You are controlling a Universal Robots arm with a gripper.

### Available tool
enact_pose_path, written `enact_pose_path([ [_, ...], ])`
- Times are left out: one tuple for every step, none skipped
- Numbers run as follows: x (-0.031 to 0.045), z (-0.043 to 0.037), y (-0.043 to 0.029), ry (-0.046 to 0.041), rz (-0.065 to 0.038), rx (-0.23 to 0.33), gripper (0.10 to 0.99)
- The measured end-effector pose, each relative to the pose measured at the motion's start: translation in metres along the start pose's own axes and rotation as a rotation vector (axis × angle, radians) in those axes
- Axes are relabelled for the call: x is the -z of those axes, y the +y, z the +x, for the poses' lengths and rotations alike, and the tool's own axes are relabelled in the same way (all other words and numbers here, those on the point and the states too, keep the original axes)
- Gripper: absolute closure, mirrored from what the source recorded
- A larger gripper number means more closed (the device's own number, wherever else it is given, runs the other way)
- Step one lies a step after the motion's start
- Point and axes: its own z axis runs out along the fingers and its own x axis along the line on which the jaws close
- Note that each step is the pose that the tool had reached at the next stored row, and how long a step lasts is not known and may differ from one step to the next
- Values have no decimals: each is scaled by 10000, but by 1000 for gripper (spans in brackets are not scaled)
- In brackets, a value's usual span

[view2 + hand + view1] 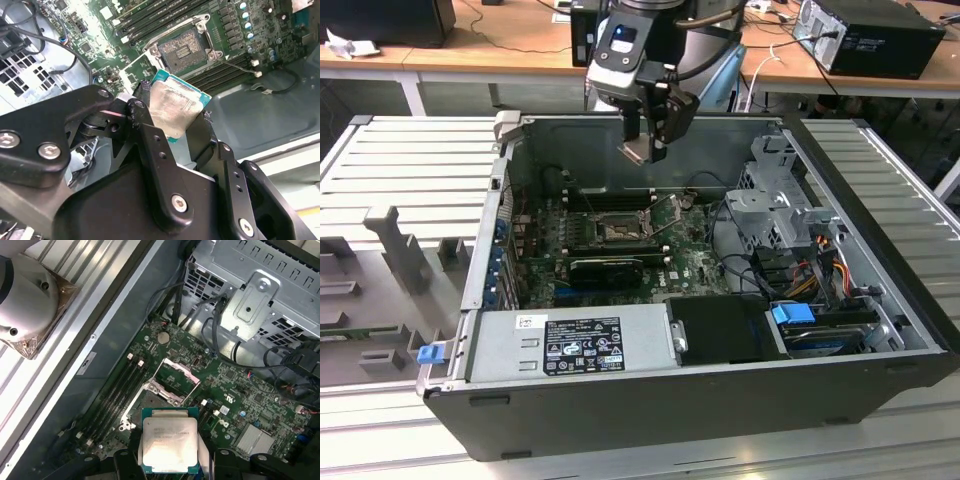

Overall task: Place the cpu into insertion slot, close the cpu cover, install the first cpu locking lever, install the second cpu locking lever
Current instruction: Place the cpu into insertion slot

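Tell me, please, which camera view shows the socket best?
The second wrist view: the socket is whole and unobstructed, its dark centre plain. In the first wrist view the cpu covers part of it. In the exterior view it looks distant and small.

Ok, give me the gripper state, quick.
Gripper: jaws closed on the cpu, held in the air above the slot, not seated.

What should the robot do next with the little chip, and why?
Probably lower the cpu down toward the slot. The fingers hold it in the air, the slot looks empty, and its cover looks open.
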Motion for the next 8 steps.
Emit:
enact_pose_path([
  [0,5,-8,-3,-2,-25,557],
  [0,13,-20,-6,-3,-53,557],
  [0,21,-34,-9,-5,-92,557],
  [0,24,-40,-13,-4,-131,557],
  [-4,24,-40,-17,-7,-179,557],
  [-7,25,-41,-22,-11,-248,557],
  [-11,25,-42,-32,-15,-350,557],
  [-16,24,-42,-43,-20,-478,557],
])
